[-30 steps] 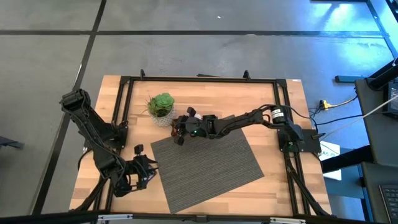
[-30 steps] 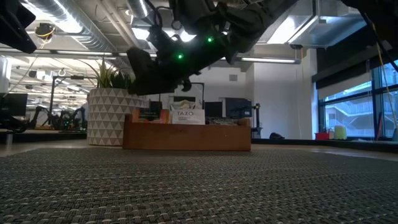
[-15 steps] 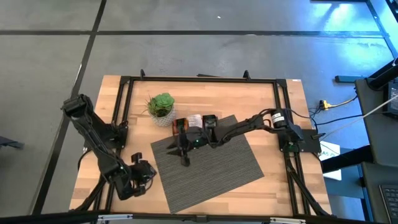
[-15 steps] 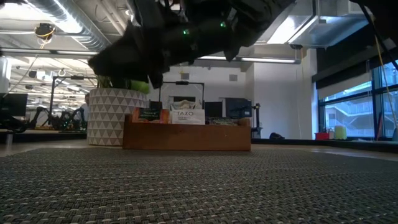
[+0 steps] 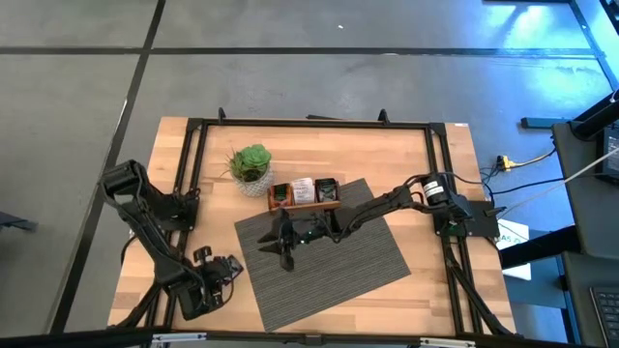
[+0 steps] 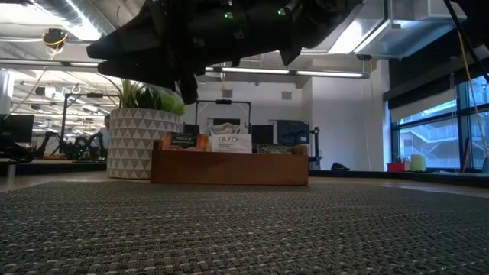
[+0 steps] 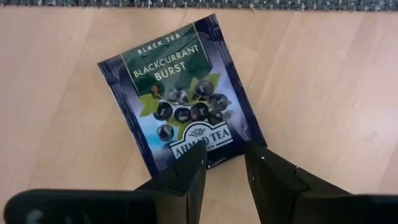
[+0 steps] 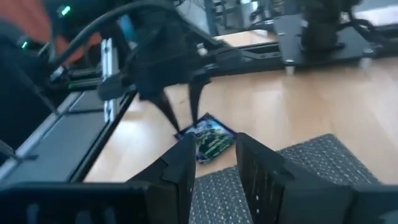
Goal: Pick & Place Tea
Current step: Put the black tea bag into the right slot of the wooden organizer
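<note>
Both arms converge on the front-left corner as a blackcurrant sachet waits on the wood

The right gripper [image 5: 285,253] has swung off the wooden tea tray [image 5: 305,204] and out over the grey woven mat [image 5: 358,261] within the last second, its fingers parted with nothing between them – a reach toward the next bag, I judge, not a delivery. The left gripper [image 7: 224,163] has slid back toward the table's front-left corner and hangs over a dark Blackcurrant Burst tea sachet [image 7: 180,93] lying flat on bare table [image 5: 435,174] just off the mat's edge, jaws spread just beside its near edge, not yet closed on it. Other sachets [image 6: 229,143] stand in the tray beside the potted plant [image 5: 250,163] – so this loose one likely goes next
</note>
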You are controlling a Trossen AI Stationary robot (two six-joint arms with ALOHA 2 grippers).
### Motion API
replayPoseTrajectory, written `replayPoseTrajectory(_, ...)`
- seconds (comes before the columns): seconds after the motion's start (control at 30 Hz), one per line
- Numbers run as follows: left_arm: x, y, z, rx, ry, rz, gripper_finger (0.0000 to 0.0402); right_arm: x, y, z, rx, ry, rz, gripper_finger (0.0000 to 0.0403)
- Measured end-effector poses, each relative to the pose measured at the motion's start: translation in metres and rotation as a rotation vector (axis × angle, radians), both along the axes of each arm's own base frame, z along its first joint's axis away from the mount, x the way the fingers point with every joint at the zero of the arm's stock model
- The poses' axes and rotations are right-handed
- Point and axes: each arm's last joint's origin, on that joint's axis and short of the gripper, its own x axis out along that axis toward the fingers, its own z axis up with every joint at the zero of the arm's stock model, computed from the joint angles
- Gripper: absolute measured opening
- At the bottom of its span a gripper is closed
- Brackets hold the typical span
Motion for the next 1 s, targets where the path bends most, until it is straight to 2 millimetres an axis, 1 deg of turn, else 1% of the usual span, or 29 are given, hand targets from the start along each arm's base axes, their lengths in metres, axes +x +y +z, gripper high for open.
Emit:
replayPoseTrajectory(0.1, 0.001, -0.001, -0.008, 0.034, 0.024, 0.004, 0.0109, 0.0, -0.002, 0.0, -0.001, 0.001, -0.056, 0.0117)
replayPoseTrajectory(0.17, 0.001, -0.002, -0.011, 0.055, 0.013, 0.001, 0.0109, 0.001, -0.002, 0.0, 0.014, 0.004, -0.062, 0.0117)
replayPoseTrajectory(0.33, 0.003, -0.002, -0.012, 0.082, -0.023, -0.051, 0.0109, 0.003, 0.003, -0.007, 0.032, -0.014, -0.051, 0.0117)
replayPoseTrajectory(0.43, 0.004, -0.001, -0.012, 0.106, -0.041, -0.076, 0.0109, 0.011, 0.005, -0.015, 0.079, 0.008, -0.06, 0.0117)
replayPoseTrajectory(0.5, 0.006, 0.0, -0.012, 0.113, -0.039, -0.08, 0.0109, 0.021, 0.007, -0.021, 0.094, 0.016, -0.062, 0.0117)
replayPoseTrajectory(0.73, 0.009, 0.003, -0.013, 0.129, -0.051, -0.073, 0.0109, 0.055, 0.014, -0.038, 0.105, 0.221, -0.065, 0.0117)
replayPoseTrajectory(0.8, 0.01, 0.003, -0.013, 0.131, -0.054, -0.083, 0.0109, 0.06, 0.016, -0.041, 0.095, 0.285, -0.067, 0.0117)
replayPoseTrajectory(0.9, 0.01, 0.002, -0.013, 0.13, -0.064, -0.086, 0.0109, 0.066, 0.017, -0.044, 0.125, 0.359, -0.095, 0.0117)
replayPoseTrajectory(1.0, 0.011, 0.002, -0.013, 0.134, -0.077, -0.084, 0.0109, 0.07, 0.018, -0.046, 0.179, 0.389, -0.125, 0.0117)
